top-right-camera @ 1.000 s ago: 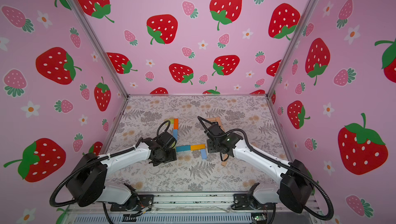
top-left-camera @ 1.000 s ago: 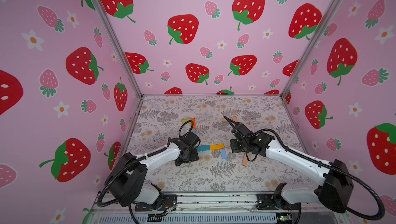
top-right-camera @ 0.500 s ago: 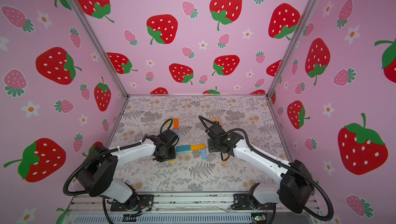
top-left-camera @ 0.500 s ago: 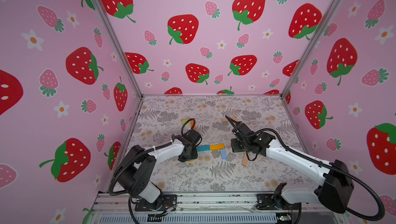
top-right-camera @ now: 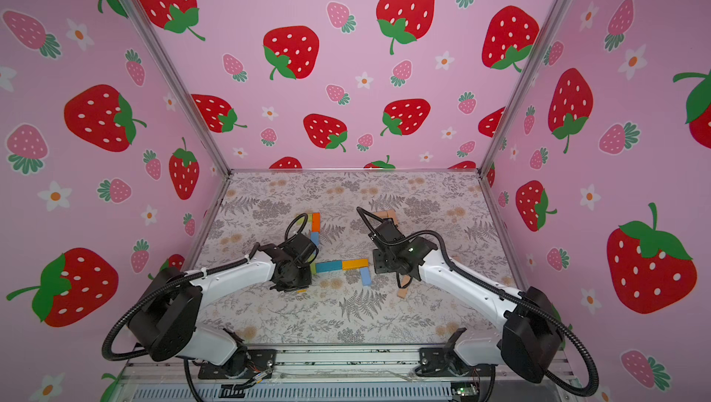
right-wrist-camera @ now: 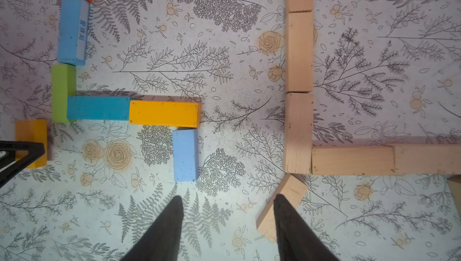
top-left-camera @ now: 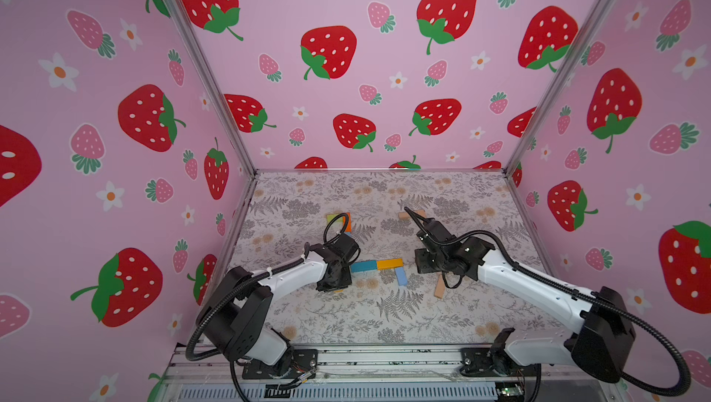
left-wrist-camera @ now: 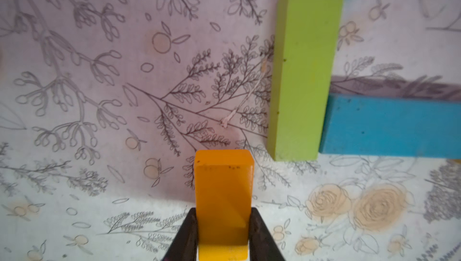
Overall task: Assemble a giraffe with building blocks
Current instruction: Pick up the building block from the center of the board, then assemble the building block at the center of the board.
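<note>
I am on the leg step of the coloured giraffe. My left gripper (left-wrist-camera: 223,212) has its jaws pressed on the two long sides of the orange-yellow block (left-wrist-camera: 223,184), so I am pinching it. The block is low over the flowery mat (left-wrist-camera: 99,97). I cannot tell if it still sits on the mat or is just off it.

The block is near the bottom end of the green block (left-wrist-camera: 304,72), but they do not touch. It sits on the side away from the teal block (left-wrist-camera: 389,127).

The block's long way runs straight out from my jaws. That lines it up with the green block and with the light blue leg (right-wrist-camera: 185,156). It goes across the teal block and the yellow body block (right-wrist-camera: 164,113).

I think this block should be the front leg. It already points the right way, so I need no turn. I need a small lift and a slide sideways, past the green block, until its end meets the underside of the teal block. I must not bump the green block.

My right gripper (right-wrist-camera: 227,197) has its jaws spread with nothing between them. One finger is over a tilted plain wooden block (right-wrist-camera: 291,187). I cannot tell if it touches.
</note>
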Motion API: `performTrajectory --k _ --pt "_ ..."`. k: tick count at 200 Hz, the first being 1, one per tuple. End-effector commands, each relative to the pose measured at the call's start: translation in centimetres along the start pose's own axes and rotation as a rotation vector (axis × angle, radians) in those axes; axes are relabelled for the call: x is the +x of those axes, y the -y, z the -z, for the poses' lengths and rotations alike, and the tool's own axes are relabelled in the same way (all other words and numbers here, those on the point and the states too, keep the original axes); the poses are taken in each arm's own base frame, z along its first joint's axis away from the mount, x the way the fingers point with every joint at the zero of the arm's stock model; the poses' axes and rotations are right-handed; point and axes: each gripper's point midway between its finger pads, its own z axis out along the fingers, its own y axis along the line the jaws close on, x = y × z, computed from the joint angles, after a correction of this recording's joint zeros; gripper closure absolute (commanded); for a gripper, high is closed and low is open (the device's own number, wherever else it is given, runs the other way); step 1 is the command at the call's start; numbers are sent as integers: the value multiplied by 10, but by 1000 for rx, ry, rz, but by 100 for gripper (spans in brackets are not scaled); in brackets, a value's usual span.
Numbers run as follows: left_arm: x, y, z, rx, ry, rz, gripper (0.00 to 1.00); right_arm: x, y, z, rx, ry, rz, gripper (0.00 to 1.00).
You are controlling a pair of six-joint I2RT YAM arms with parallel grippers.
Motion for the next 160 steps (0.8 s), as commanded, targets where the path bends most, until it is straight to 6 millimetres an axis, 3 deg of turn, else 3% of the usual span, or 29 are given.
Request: performTrajectory --k 1,48,160 --pt "17 -10 11 -8 -39 -28 81 1 2 0 8 -7 4 41" --pt "35 13 11 33 -117 -152 81 0 0 -2 0 -10 2 41" --pt "25 40 -7 33 -170 -240 80 3 7 5 16 3 -10 41"
